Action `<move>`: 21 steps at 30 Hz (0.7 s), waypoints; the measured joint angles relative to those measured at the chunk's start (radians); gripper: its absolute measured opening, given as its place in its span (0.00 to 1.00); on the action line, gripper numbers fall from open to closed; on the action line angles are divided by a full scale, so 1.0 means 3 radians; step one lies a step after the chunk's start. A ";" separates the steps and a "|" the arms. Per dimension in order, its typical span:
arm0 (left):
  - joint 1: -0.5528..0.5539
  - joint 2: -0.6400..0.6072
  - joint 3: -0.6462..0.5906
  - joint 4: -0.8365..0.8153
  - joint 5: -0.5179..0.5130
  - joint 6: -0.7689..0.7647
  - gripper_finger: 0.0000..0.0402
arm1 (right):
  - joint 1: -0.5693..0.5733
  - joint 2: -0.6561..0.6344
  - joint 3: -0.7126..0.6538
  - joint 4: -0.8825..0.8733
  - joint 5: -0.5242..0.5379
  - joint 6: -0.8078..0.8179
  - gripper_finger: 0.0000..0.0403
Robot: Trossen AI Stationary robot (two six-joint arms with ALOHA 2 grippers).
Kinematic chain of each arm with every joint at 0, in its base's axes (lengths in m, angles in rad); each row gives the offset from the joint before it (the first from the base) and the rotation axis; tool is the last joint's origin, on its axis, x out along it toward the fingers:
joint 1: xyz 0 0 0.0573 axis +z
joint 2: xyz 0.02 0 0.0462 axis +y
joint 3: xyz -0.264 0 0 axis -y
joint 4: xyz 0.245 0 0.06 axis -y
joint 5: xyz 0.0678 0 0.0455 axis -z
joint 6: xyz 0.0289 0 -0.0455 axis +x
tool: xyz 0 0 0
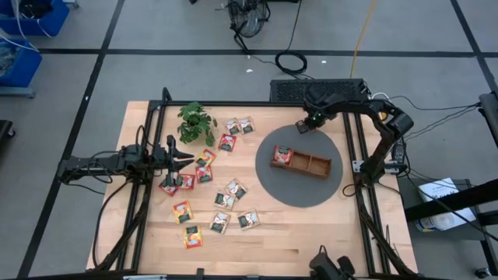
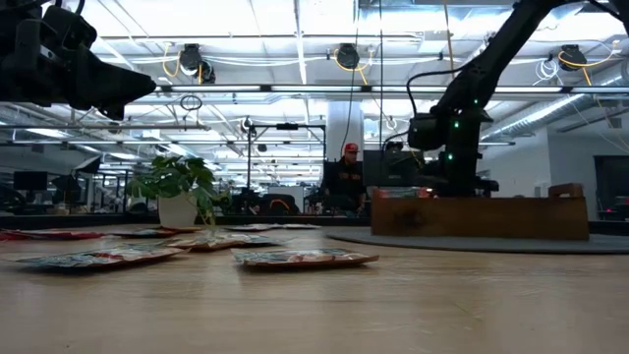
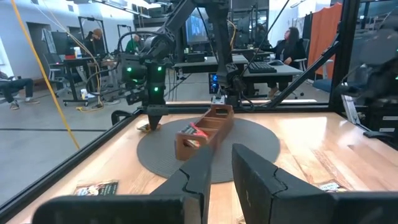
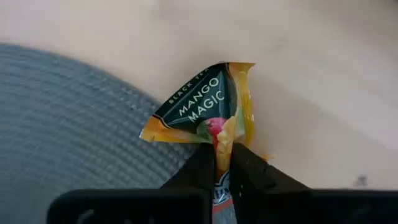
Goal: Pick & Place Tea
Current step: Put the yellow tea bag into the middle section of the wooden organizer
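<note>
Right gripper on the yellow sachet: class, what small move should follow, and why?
Probably lift it straight up. The right gripper is pinched shut on the crumpled yellow sachet at the grey mat's edge, so it must clear the wooden tray wall first.

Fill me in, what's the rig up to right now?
It's sorting tea sachets into the wooden tray on the round grey mat. The right gripper is pinched shut on an orange-yellow sachet at the mat's far edge. One sachet already sits in the tray's end compartment. The left gripper hovers over the loose sachets near the plant.
</note>
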 joint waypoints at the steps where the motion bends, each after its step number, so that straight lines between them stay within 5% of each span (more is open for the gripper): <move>1: 0.0001 -0.0001 0.0000 0.0000 0.0000 0.0000 0.18 | 0.0036 -0.0047 -0.0001 0.0001 -0.0014 -0.0012 0.04; 12: 0.0000 0.0000 0.0000 0.0000 0.0000 0.0000 0.18 | 0.0599 -0.0866 -0.0006 -0.0022 0.0016 0.0085 0.04; 21: 0.0001 0.0000 0.0000 0.0000 0.0000 0.0000 0.18 | 0.1731 -0.1622 -0.0580 -0.0032 0.0248 0.0844 0.04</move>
